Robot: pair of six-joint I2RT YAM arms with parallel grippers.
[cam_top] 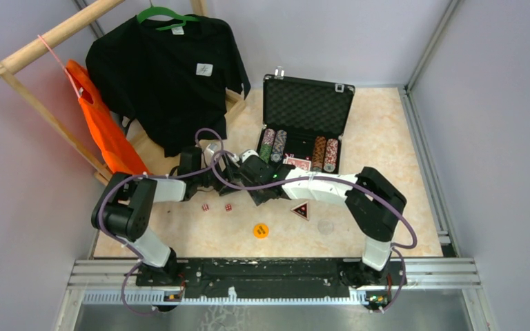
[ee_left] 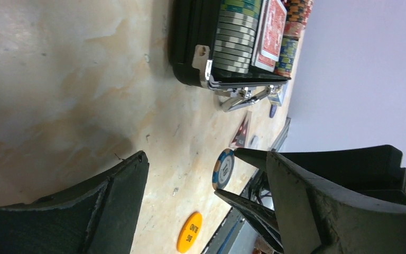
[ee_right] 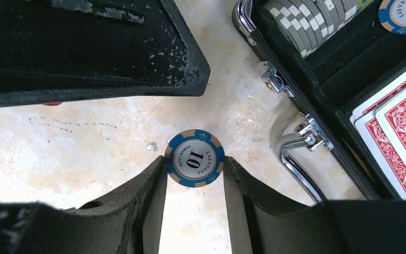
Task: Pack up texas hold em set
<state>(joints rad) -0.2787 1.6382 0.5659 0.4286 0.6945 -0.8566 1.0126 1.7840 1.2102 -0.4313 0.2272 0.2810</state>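
The right fingers (ee_right: 153,201) pinch a blue-and-tan poker chip (ee_right: 194,158) marked 10 by its edges, down near the surface (cam_top: 386,138) and just beside the handle of the case (cam_top: 308,103). The left fingers (ee_left: 111,206) stand wide apart and empty, facing the chip. The black case lies open at the back, lid upright, with rows of chips (cam_top: 268,145) and red-backed cards (cam_top: 298,163) already inside. Packing looks partly done: this chip, two red dice (cam_top: 216,207), a triangular token (cam_top: 301,209) and an orange round token (cam_top: 260,230) are outside the case, and the lid is not yet closed.
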